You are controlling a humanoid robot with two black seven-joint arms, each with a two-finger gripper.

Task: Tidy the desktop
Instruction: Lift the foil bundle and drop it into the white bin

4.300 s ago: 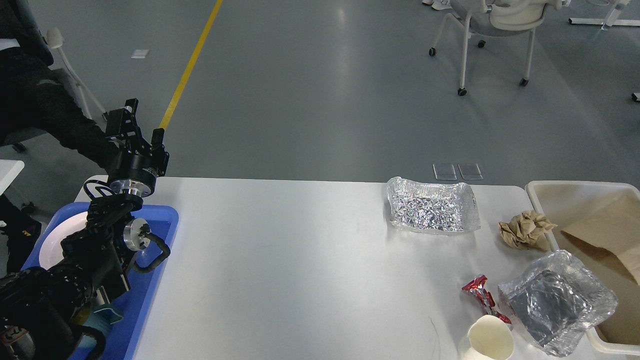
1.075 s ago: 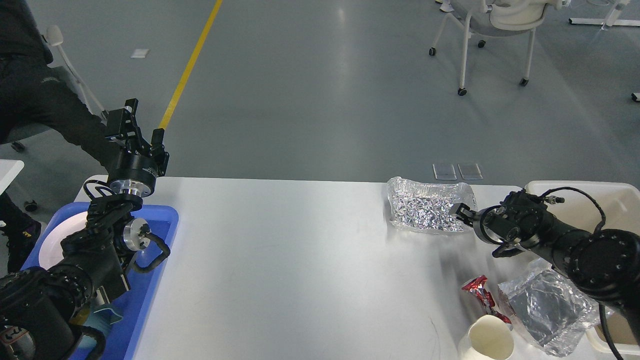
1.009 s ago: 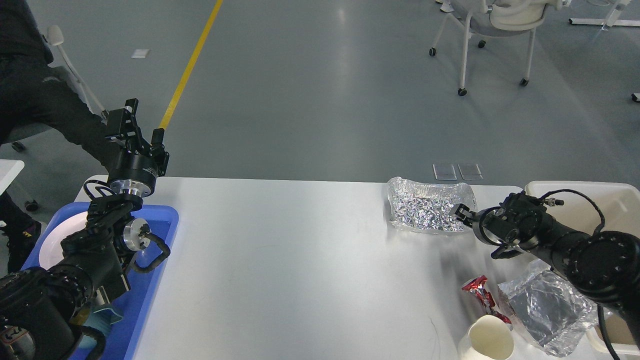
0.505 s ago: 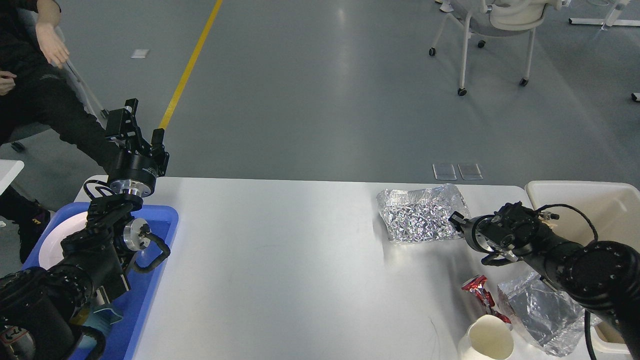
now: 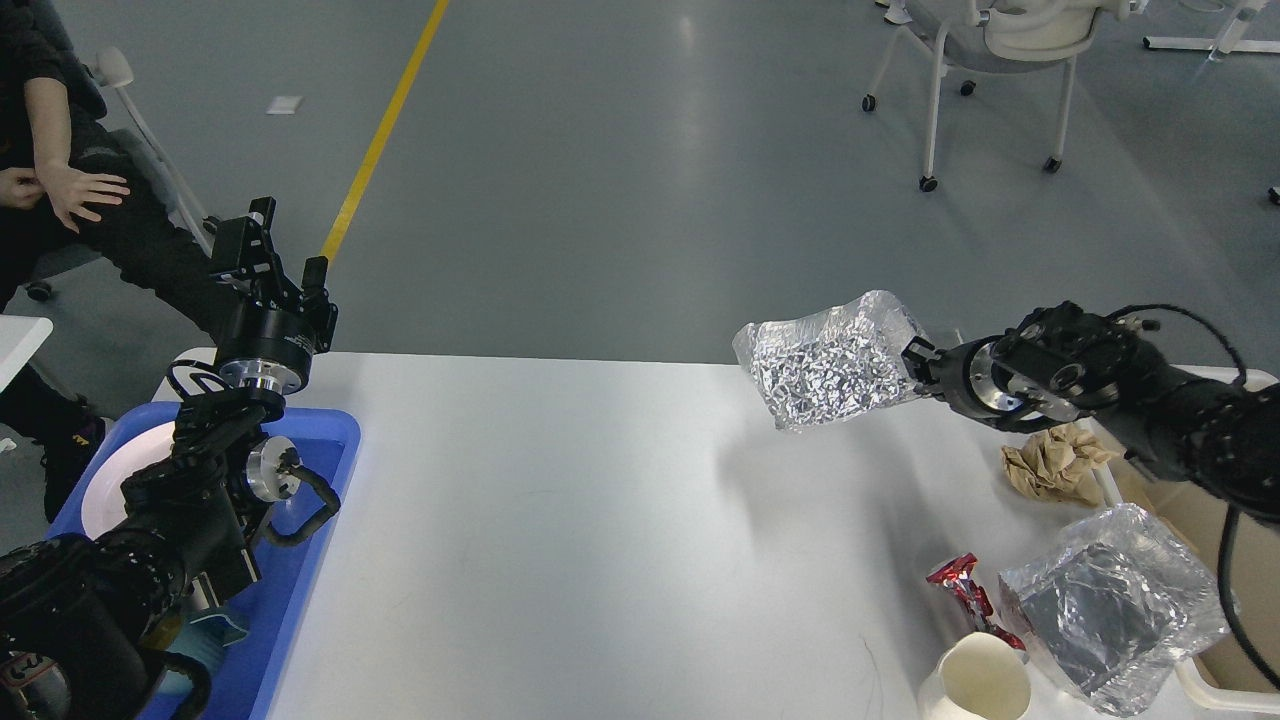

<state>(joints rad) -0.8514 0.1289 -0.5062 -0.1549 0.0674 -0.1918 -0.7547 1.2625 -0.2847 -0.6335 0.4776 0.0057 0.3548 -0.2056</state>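
Note:
The white desktop (image 5: 560, 540) fills the lower part of the head view. My right gripper (image 5: 916, 362) is shut on the right edge of a crumpled foil tray (image 5: 825, 362) and holds it tilted in the air above the desktop's far right. Below it lie a crumpled brown paper ball (image 5: 1055, 463), a red wrapper (image 5: 962, 588), a second foil tray (image 5: 1110, 605) and a cream cup (image 5: 985, 685). My left gripper (image 5: 270, 250) stands open and empty, raised over the far left corner.
A blue tray (image 5: 310, 520) holding a white plate (image 5: 100, 490) sits at the left edge under my left arm. A cream bin (image 5: 1215, 685) with brown paper stands at the right edge. A seated person is at far left, a chair beyond the table.
My right arm came in from the right, closed on the foil tray's right edge and lifted it off the desktop. The paper ball shows again. The left arm has not moved.

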